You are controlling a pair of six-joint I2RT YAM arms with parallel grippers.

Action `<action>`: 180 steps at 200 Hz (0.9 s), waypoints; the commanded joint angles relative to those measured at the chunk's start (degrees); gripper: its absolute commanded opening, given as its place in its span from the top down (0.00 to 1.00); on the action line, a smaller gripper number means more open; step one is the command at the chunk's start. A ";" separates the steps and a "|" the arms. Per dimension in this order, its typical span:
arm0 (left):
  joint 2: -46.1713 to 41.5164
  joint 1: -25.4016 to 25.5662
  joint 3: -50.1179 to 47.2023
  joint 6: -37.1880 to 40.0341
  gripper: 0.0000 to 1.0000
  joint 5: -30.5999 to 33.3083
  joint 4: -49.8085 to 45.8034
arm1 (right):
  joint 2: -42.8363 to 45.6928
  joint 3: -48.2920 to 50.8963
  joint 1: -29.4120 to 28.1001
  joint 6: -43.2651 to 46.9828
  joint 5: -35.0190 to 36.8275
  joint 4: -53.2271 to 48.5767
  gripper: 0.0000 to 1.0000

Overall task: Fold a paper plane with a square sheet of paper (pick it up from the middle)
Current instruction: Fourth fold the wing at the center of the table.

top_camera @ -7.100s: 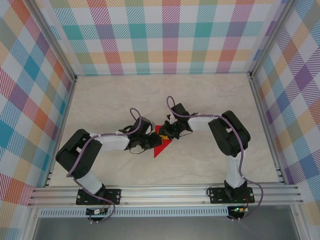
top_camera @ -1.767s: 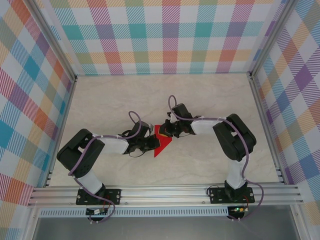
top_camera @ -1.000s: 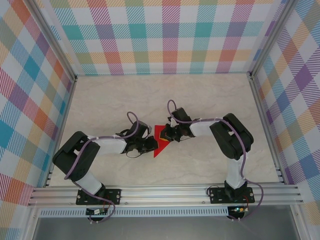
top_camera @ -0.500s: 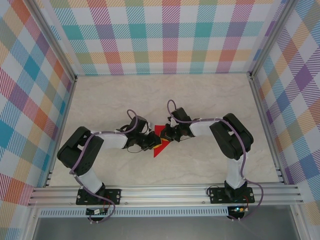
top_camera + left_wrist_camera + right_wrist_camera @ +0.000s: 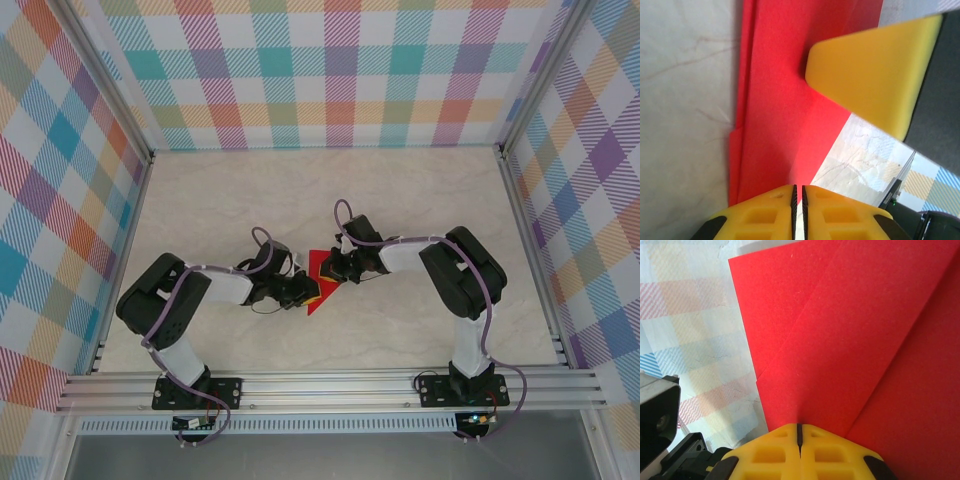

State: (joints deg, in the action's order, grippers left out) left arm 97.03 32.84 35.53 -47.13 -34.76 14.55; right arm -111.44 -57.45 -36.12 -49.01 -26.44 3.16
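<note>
The square sheet of paper (image 5: 320, 264) is bright red and lies flat mid-table, folded into a pointed wedge with its tip toward the near edge. Its overlapping flaps and crease lines show in the right wrist view (image 5: 850, 340). My left gripper (image 5: 303, 293) comes in from the left. Its yellow jaws (image 5: 798, 187) are shut to a thin slit, tips down at the paper's (image 5: 785, 100) edge. My right gripper (image 5: 333, 275) is shut, with its tips (image 5: 799, 425) pressed on the sheet. One right fingertip (image 5: 870, 75) shows pressing on the paper in the left wrist view.
The marble-patterned table (image 5: 250, 200) is enclosed by checked walls (image 5: 330, 70) on three sides. An aluminium rail (image 5: 330, 385) carrying both arm bases runs along the near edge. Both arms lie low and meet over the paper.
My left gripper barely moved and is still at the paper's left edge. The right gripper stayed pressed on the sheet, which has barely moved.
</note>
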 commanded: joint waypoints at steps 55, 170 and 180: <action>-4.01 -0.41 -6.25 5.16 0.84 -1.48 -14.13 | -3.00 0.67 -0.05 0.15 4.64 -5.77 0.95; -10.66 -0.14 -4.06 13.08 0.79 -3.03 -25.42 | -3.44 -0.20 -0.01 0.15 4.54 -6.48 0.95; -11.69 -0.14 -3.36 13.65 0.79 -3.37 -26.24 | -3.44 -0.29 -0.02 0.24 4.55 -6.58 0.95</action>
State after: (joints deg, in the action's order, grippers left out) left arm 87.48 32.80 31.14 -36.51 -36.71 -1.02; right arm -111.61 -58.19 -36.10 -49.01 -26.39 1.91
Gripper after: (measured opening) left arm 0.208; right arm 0.056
